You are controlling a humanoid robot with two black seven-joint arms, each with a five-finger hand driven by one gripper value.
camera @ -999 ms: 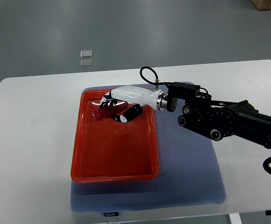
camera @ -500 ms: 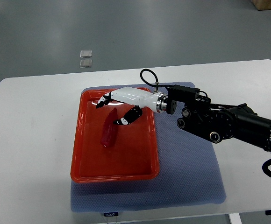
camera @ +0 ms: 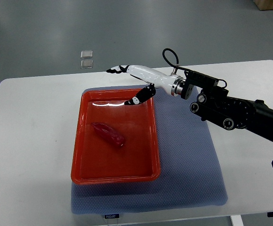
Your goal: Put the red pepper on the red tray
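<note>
- Red pepper (camera: 108, 134) lies on the floor of the red tray (camera: 80, 160), in its middle part, slanting from upper left to lower right, well apart from my hand.
- My right hand (camera: 132, 81) hangs over the tray's far rim with fingers (camera: 114, 70) stretched out and the thumb dropped toward the tray; it holds nothing.
- My right arm (camera: 235, 113) is cut off by the picture's right edge, and my left arm does not show.
- The tray sits on a blue mat (camera: 188, 160), which hides part of the white table (camera: 28, 141); the table's near edge is cut off only at the left.
- A small label on the mat's near edge (camera: 110, 216) is too tiny for me to read.
- Two small pale squares (camera: 86, 59) lie on the floor beyond the table; what they are I cannot tell.
</note>
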